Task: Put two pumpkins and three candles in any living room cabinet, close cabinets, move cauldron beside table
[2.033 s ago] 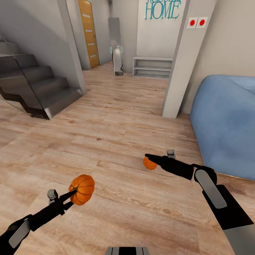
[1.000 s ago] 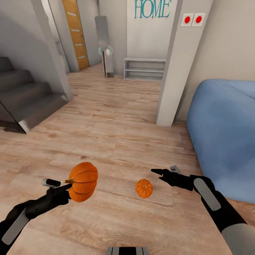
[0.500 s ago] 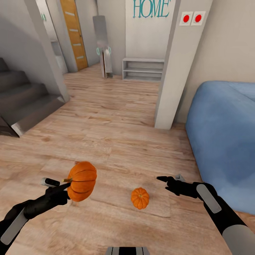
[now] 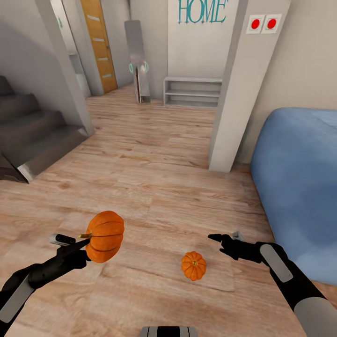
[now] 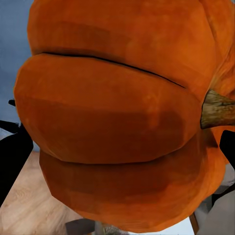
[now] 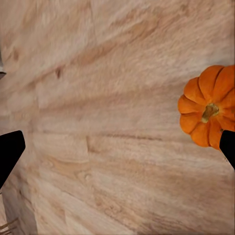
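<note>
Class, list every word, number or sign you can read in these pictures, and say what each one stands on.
"HOME": teal letters on the white far wall above the low shelf; lettering above it is cut off by the picture edge.
Two red dots: on white plates on the pillar, no text.

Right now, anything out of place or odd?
Yes: a small pumpkin sits loose on the wood floor, short of the open right pincer. The left pincer holds the larger pumpkin tipped sideways, stem toward the pincer.
</note>
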